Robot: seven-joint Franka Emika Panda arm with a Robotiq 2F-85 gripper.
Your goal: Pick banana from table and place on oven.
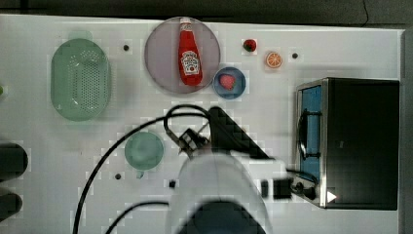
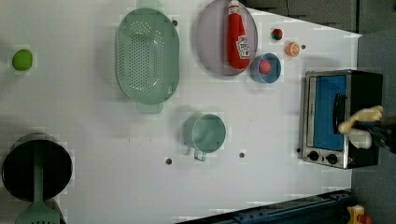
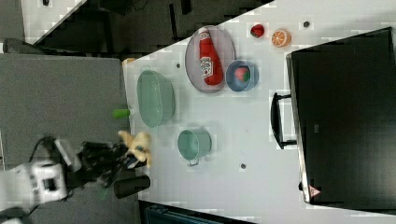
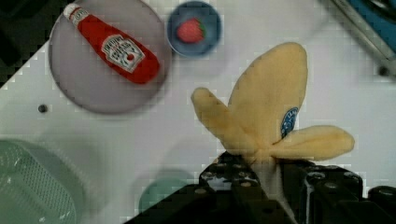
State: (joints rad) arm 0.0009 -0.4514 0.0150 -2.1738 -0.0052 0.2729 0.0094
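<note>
My gripper (image 4: 266, 175) is shut on the stem end of the banana (image 4: 268, 112), a pale yellow soft fruit with peel flaps spread out and a blue sticker. It hangs well above the white table (image 1: 58, 146). The left view has the banana (image 2: 362, 119) over the front of the oven (image 2: 366, 91), with the dark gripper (image 2: 379, 134) just behind it. In the right view the banana (image 3: 135, 144) and gripper (image 3: 116, 157) appear far to the left of the oven's black top (image 3: 345, 116). From the top view, the white arm (image 1: 219, 185) covers the gripper, beside the oven (image 1: 363, 141).
A ketchup bottle (image 1: 189, 51) lies on a grey plate (image 1: 160, 58), next to a blue bowl (image 1: 229, 82) holding a strawberry. A green colander (image 1: 80, 78), a green cup (image 1: 143, 150), an orange slice (image 1: 273, 59) and a black pot (image 2: 37, 170) stand on the table.
</note>
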